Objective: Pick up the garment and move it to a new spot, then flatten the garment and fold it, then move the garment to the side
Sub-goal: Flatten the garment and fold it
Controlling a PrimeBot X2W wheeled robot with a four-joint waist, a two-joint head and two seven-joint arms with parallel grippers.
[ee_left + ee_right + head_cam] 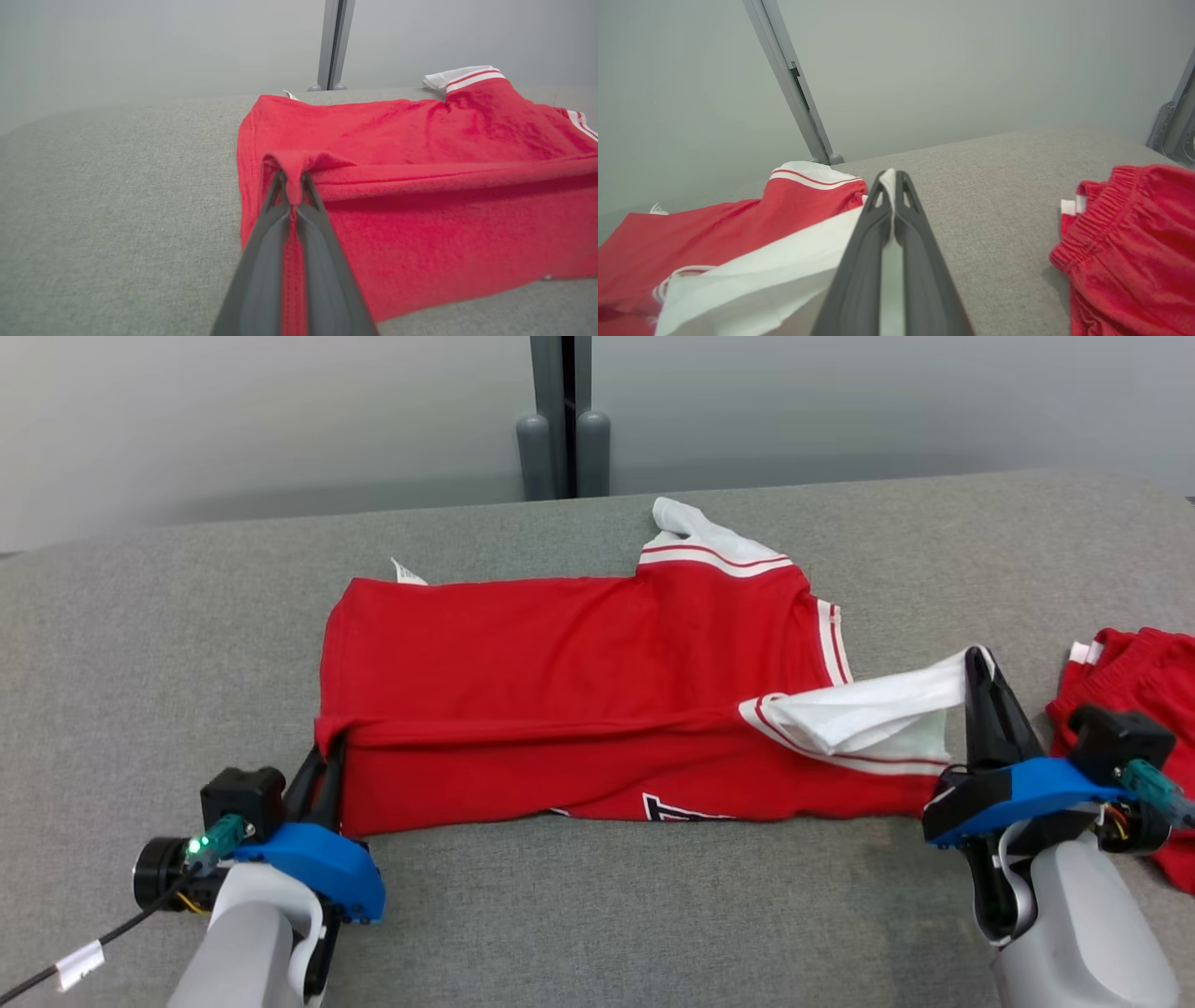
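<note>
One red garment with white, red-striped sleeves lies spread lengthwise across the middle of the grey fabric surface. A raised fold runs along its length, nearer the front edge. Part of a black-and-white print peeks out at that front edge, and a small white tag sticks out at the far left corner.

The left claw is closed on a pinch of red cloth at the garment's left end, right where the fold starts; in the left wrist view the cloth bunches over its tips. The right claw is clamped on the end of the near white sleeve, which is lifted off the surface and drawn out to the right, a white strip showing between its fingers.

Just right of that claw, apart from the garment, a red piece with a gathered elastic band lies crumpled on the surface. Beyond the far edge a grey post rises before a pale wall.
</note>
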